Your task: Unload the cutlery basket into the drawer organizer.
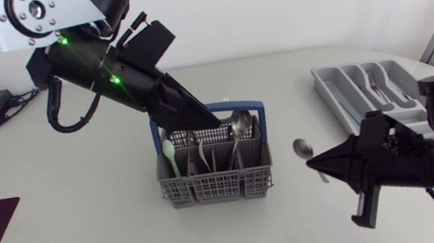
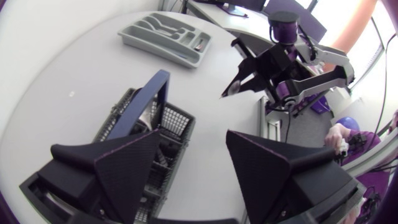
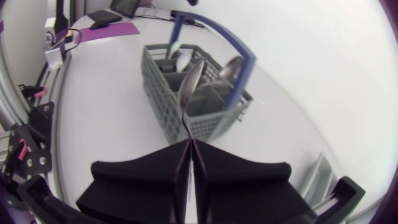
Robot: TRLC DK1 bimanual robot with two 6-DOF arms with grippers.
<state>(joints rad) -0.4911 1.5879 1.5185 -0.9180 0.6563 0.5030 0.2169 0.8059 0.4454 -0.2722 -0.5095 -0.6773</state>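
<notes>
Spoon point(image 1: 301, 148) is clamped by its handle in the R gripper point(image 1: 316, 161), with the fingers point(image 3: 149, 177) pressed together on it from both sides. The bowl sticks out ahead of the tips. It looks held above the bench point(image 1: 87, 236), just beside the cutlery basket point(image 1: 216, 173) at its 3 o'clock.

In head view the spoon's long axis runs approx 11-to-5 o'clock, bowl at the 11 end. Drawer organizer point(image 1: 367, 86) lies at approx 1 o'clock from those fingers, near but apart. Its slots also run roughly 11-to-5, w/ some cutlery in them. So the carry looks like a short swing toward 1 o'clock. The spoon prob. needs laying flat along a slot, w/ little yaw. R arm is clearly the nearer one to the organizer.

L gripper point(image 2: 194, 140) hangs over the basket's far side by the blue handle point(image 1: 236, 106), fingers apart, nothing between them. More cutlery stands in the basket, incl. a pale green spoon point(image 1: 169, 154), so unloading looks only partly done.
</notes>
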